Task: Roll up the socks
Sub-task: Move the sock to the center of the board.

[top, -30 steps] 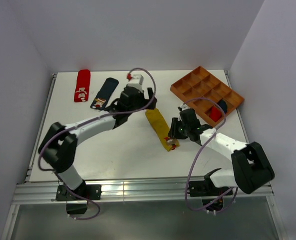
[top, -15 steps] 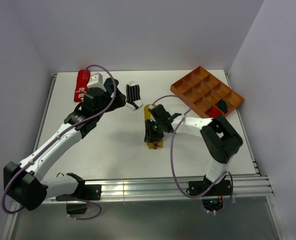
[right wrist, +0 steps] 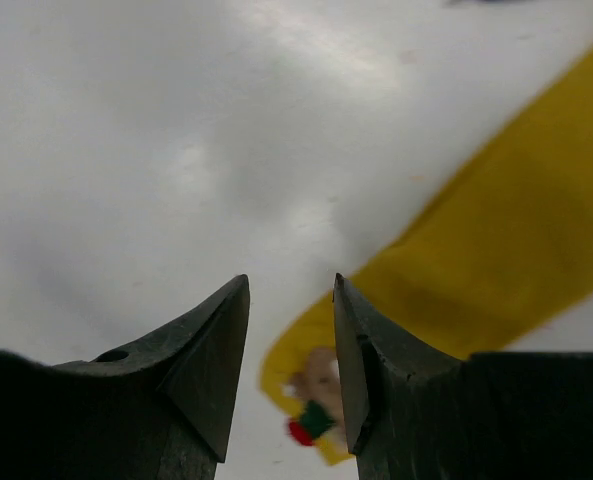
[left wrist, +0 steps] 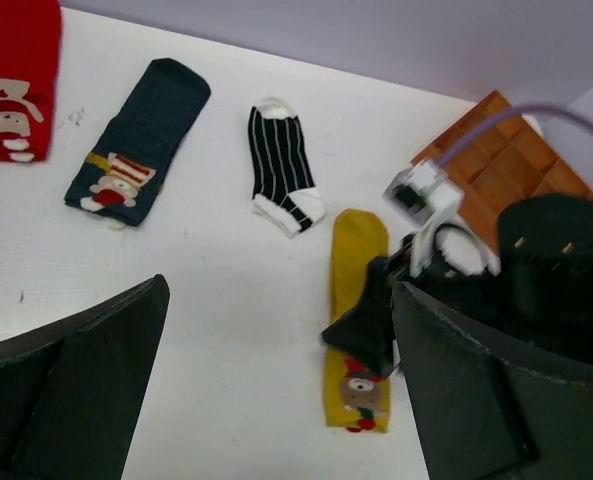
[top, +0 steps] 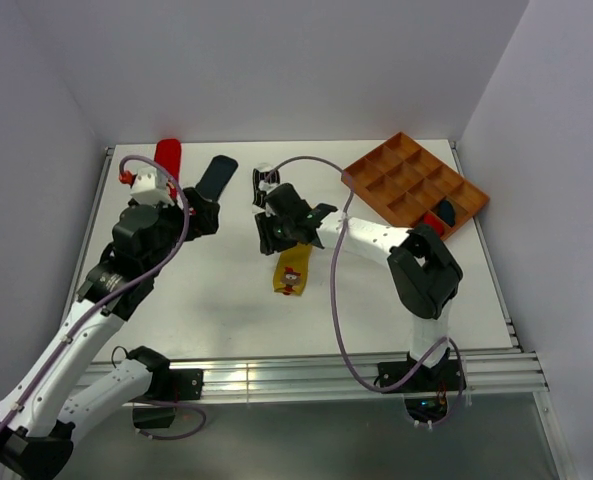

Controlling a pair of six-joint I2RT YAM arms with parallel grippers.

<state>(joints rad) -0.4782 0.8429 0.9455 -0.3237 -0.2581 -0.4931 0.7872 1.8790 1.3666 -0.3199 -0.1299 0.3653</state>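
Right claw [right wrist: 290, 290]: narrow gap, gripping nothing | Change: I swung in from the right to frame centre; mustard sock [top: 291, 270] slid left, still flat | Left claw [left wrist: 281, 300]: wide, pulled back left | Rolling not begun.

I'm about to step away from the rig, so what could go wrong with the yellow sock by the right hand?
The right hand hangs low over the yellow sock, jaws narrowly apart and empty. Closing may pinch only an edge and drag the sock rather than roll it. The striped sock lies near the yellow one's plain end, so a roll that way could catch it.
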